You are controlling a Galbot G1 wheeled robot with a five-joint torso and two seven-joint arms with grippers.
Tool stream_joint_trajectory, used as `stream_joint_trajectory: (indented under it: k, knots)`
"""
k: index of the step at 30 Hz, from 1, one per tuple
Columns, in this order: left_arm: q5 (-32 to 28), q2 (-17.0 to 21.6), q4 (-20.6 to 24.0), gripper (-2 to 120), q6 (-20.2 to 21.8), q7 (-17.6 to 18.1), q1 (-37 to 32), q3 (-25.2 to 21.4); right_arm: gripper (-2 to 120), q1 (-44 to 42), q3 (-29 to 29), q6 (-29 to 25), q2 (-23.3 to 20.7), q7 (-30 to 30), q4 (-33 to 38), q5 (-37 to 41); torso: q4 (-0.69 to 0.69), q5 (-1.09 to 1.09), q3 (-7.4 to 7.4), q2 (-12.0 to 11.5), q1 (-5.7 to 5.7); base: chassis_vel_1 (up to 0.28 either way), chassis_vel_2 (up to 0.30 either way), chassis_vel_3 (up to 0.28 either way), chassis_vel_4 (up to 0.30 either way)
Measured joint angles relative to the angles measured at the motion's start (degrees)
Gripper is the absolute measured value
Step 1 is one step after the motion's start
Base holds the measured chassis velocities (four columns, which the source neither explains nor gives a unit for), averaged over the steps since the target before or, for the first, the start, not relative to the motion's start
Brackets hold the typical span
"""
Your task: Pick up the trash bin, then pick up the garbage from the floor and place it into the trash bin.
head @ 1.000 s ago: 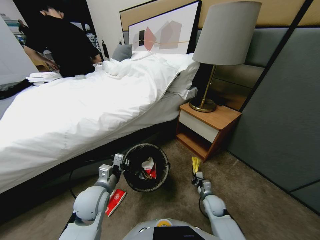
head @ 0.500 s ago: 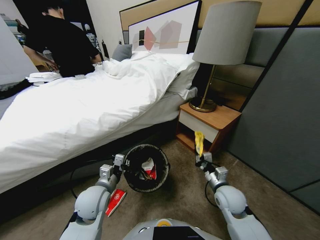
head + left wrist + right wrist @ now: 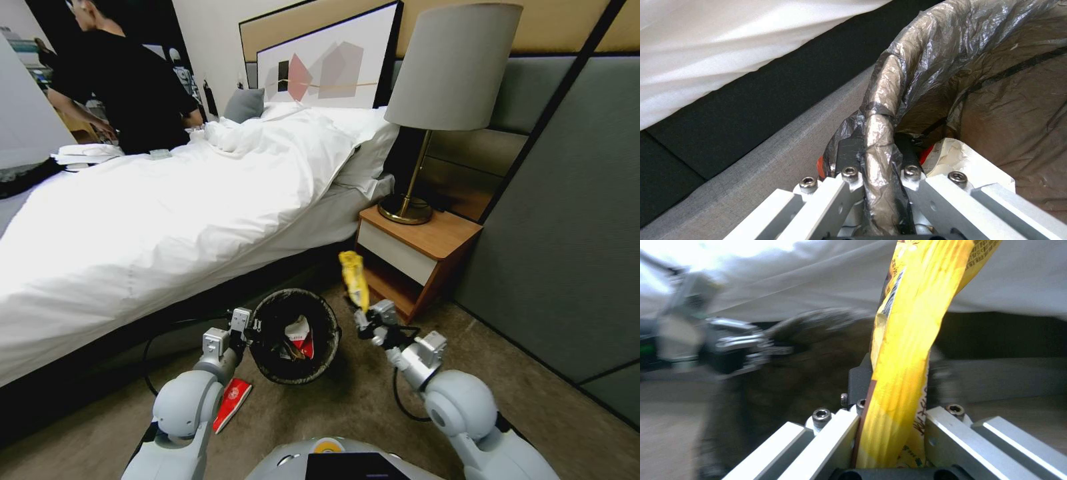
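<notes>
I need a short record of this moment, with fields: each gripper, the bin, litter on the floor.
left gripper: shut on the trash bin rim, beside the bed
right gripper: shut on the yellow wrapper, raised right of the bin
bin contents: red-and-white pieces inside
floor litter: red-and-white carton on the carpet near the left arm

The head camera looks forward and down from above, the bed (image 3: 153, 220) at upper left of the frame and both arms below. Each wrist camera sits very close behind its end effector (almost touching). The left one faces the trash bin (image 3: 925, 66) rim; the right one sees that bin (image 3: 818, 350) too.
</notes>
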State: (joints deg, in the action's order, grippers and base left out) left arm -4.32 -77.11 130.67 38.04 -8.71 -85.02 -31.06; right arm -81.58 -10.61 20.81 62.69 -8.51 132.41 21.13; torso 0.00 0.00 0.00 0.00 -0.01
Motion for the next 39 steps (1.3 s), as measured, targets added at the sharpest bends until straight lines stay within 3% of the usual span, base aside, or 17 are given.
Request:
stream_joint_trajectory:
  k: [17,26,39]
  knots:
    - [0.6,-0.9,-0.5,1,0.5,0.6,0.6,1.1,0,2.5,10.9,1.4,-1.8,3.3,-2.4,2.3,0.00,0.00,0.00,0.0,0.00,0.000,0.000,0.000,0.000]
    - [0.9,-1.3,-1.1,1,0.6,0.6,1.1,1.5,1,3.6,12.8,1.9,-1.2,4.5,-3.4,2.0,0.00,0.00,0.00,0.0,0.01,0.000,0.000,0.000,0.000]
    - [1.2,-1.6,-1.3,1,0.6,0.6,1.0,1.6,44,4.8,14.0,2.7,0.1,6.5,-3.5,2.0,0.00,0.00,0.00,0.0,0.01,0.000,0.000,0.000,0.000]
